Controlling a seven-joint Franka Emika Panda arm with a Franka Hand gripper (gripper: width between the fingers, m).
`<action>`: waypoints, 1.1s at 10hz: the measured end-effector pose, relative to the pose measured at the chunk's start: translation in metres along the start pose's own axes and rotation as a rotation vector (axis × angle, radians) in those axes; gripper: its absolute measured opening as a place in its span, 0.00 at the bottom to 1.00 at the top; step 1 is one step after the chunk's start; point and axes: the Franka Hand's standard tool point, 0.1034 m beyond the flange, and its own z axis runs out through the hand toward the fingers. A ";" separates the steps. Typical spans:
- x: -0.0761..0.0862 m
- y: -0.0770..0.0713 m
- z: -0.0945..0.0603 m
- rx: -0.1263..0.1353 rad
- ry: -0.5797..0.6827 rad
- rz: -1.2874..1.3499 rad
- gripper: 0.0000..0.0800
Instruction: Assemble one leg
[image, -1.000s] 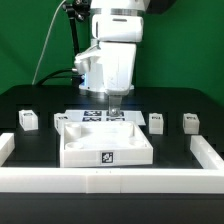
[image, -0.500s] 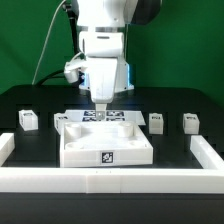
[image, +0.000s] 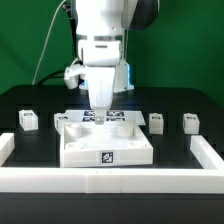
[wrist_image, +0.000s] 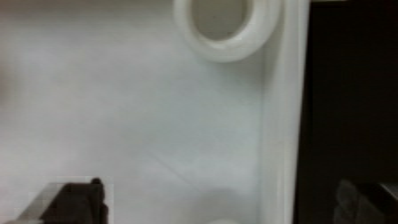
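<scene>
Small white stubby leg block (image: 28, 119), mid-left of frame: we reckon it's light & stiff; grab flat sides. Two-finger gripper (image: 100, 112) spread wide, holding nothing.

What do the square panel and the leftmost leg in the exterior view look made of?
Panel: likely matte white plastic, possibly 3D-printed; smooth, uniform surface with a cleanly formed round socket. Leg: apparently the same plastic, showing the same flat, glare-free white.

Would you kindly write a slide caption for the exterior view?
Open fingers low over the panel, with legs lying loose on both sides.
</scene>
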 end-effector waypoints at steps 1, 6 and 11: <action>0.000 -0.008 0.009 0.008 0.007 -0.005 0.81; -0.004 -0.009 0.021 0.019 0.016 -0.012 0.69; -0.004 -0.008 0.021 0.015 0.016 -0.011 0.08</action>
